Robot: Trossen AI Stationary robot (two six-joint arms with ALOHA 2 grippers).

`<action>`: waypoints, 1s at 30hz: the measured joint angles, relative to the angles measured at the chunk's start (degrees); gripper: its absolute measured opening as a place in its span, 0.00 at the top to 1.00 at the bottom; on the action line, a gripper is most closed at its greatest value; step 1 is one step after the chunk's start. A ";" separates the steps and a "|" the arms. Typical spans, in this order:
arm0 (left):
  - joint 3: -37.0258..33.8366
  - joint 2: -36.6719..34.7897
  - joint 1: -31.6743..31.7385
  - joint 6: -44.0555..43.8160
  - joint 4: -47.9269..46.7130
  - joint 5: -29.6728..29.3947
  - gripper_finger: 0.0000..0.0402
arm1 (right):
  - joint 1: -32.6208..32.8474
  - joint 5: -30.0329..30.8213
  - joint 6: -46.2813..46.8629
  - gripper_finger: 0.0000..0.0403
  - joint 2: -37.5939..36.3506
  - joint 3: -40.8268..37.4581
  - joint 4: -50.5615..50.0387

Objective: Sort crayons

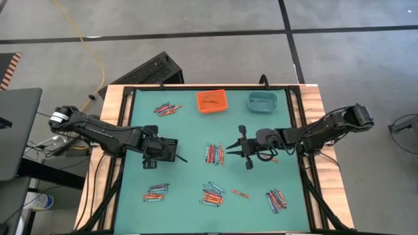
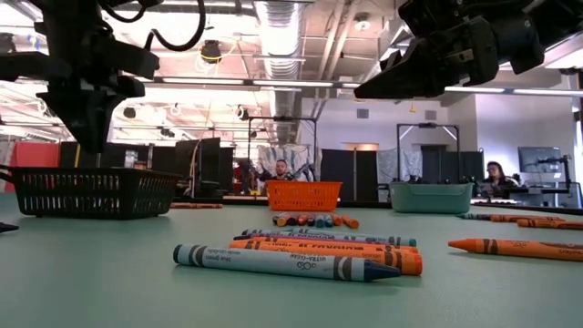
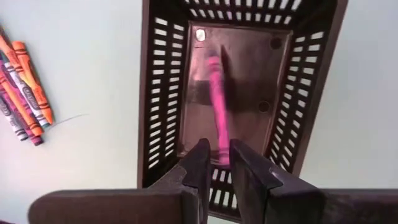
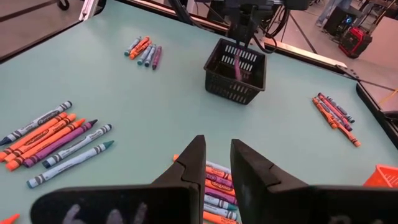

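**Pink crayon over the black bin, left hand loosening**

The left hand (image 3: pixel 216 163) hangs directly above the black slotted plastic basket (image 1: pixel 164 149), at about nine o'clock from the centre of the teal tabletop (image 1: pixel 189 202). A pink wax crayon (image 3: pixel 215 102) stands between its fingertips, long axis nearly vertical, tip pointing down toward the basket floor. The fingers sit narrow, only just parted around the crayon's upper end; whether they grip it or have let go, I cannot tell. The coming move turns on that one line: crayon straight below the hand, basket floor straight below the crayon.

The right hand (image 1: pixel 245 150) waits near the tabletop's centre, fingers narrowly apart and holding nothing. A cluster of mixed orange, blue and purple crayons (image 1: pixel 215 154) lies just beside it toward nine o'clock, long axes running twelve to six. This arm is clearly the nearer to that cluster.

More loose crayon groups lie at eleven, seven, six and five o'clock. An orange mesh bin (image 1: pixel 211 101) and a teal bin (image 1: pixel 262 101) sit at the twelve o'clock edge.

The tabletop is flat, smooth and matte. Beyond it the low view shows an open workshop with ceiling ducts and seated people.
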 joint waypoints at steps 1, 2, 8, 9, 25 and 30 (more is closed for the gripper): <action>0.00 0.01 0.00 0.00 0.00 -0.01 0.87 | 0.00 0.01 -0.01 0.82 0.00 0.00 -0.02; 0.00 0.01 -0.02 0.00 -0.01 -0.01 0.86 | 0.00 0.00 0.00 0.82 0.00 0.00 -0.02; 0.01 -0.01 -0.02 -0.07 -0.40 -0.03 0.83 | 0.00 -0.01 0.00 0.82 0.00 0.00 0.00; 0.00 -0.01 -0.02 -0.08 -0.44 -0.03 0.83 | 0.00 -0.01 0.00 0.82 0.00 0.00 0.00; 11.96 -0.03 -0.04 -1.57 9.13 -0.95 0.83 | 0.00 0.01 0.07 0.82 0.00 0.00 -0.10; 9.88 0.53 -0.04 5.68 26.26 -2.06 0.83 | 0.00 0.01 0.57 0.82 0.00 0.00 -0.41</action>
